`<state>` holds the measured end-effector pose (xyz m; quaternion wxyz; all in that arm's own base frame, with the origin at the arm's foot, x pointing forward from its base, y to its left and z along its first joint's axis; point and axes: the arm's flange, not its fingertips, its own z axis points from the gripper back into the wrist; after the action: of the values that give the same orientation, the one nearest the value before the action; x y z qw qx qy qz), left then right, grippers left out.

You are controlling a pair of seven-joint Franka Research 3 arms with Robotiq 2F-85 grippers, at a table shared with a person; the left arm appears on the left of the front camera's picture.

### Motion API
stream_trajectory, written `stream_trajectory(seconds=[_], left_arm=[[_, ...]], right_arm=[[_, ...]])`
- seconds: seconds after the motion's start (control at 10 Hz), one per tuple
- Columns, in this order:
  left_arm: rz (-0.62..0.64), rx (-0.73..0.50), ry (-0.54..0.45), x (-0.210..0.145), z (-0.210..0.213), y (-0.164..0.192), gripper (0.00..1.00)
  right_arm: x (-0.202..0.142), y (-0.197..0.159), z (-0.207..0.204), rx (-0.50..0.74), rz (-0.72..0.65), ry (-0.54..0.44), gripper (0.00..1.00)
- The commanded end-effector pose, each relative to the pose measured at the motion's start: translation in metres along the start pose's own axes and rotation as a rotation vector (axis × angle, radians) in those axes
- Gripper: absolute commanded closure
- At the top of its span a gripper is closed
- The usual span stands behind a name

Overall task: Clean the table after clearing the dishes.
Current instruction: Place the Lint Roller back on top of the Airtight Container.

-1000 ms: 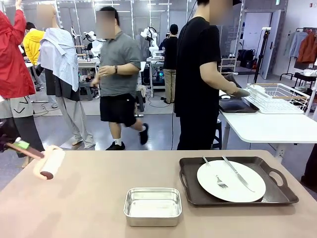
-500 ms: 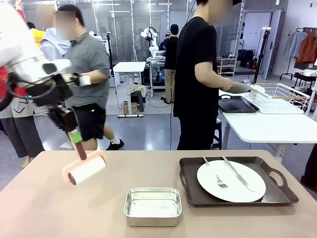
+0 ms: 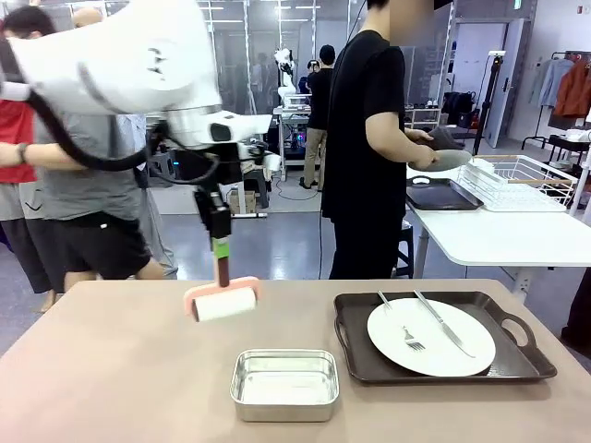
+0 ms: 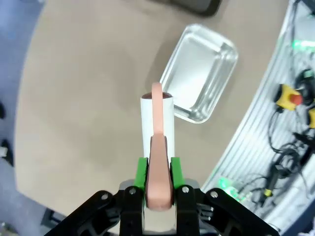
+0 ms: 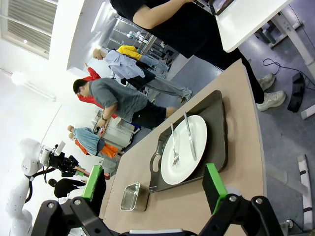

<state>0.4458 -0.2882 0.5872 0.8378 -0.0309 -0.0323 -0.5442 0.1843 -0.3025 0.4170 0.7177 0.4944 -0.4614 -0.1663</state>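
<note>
Above the table (image 3: 111,388), our left gripper (image 3: 219,244) is clamped on the handle of a lint roller (image 3: 224,303), our right gripper (image 5: 153,182) gapes empty, and we judge clearing unfinished: one plate (image 3: 430,337) with cutlery (image 3: 443,323) sits on its tray (image 3: 355,365) at right.

The left gripper (image 4: 159,169) rises from 6 o'clock, its jaws clamped with green pads (image 4: 141,169) either side of the pink handle of a lint roller (image 4: 158,147). The roller's white roll points toward 12 o'clock over the beige bench (image 4: 83,98); whether it touches the top cannot be told. A shiny steel tin (image 4: 202,73) sits on the bench at 1 o'clock from the roll, just beside it. A dark tray (image 4: 197,4) corner cuts the edge at 12 o'clock. At 3 o'clock, beyond the bench rim, a yellow box (image 4: 288,96) and cables (image 4: 280,182) lie on a ribbed metal platform.
</note>
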Motion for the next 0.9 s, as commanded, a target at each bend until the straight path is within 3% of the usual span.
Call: stream_trajectory(seconds=[0.0, 0.3, 0.5, 0.8], left_arm=[[-0.062, -0.023, 0.046, 0.029, 0.006, -0.005, 0.77], [-0.190, -0.085, 0.093, 0.050, -0.023, -0.016, 0.77], [-0.322, -0.111, 0.090, 0.056, -0.038, -0.021, 0.77], [-0.383, -0.163, 0.040, 0.079, -0.066, -0.015, 0.77]], right_arm=[[-0.003, 0.003, 0.000, 0.012, 0.020, -0.016, 0.00], [-0.003, 0.003, 0.000, 0.012, 0.020, -0.016, 0.00], [-0.003, 0.003, 0.000, 0.012, 0.020, -0.016, 0.00], [-0.003, 0.003, 0.000, 0.012, 0.020, -0.016, 0.00]])
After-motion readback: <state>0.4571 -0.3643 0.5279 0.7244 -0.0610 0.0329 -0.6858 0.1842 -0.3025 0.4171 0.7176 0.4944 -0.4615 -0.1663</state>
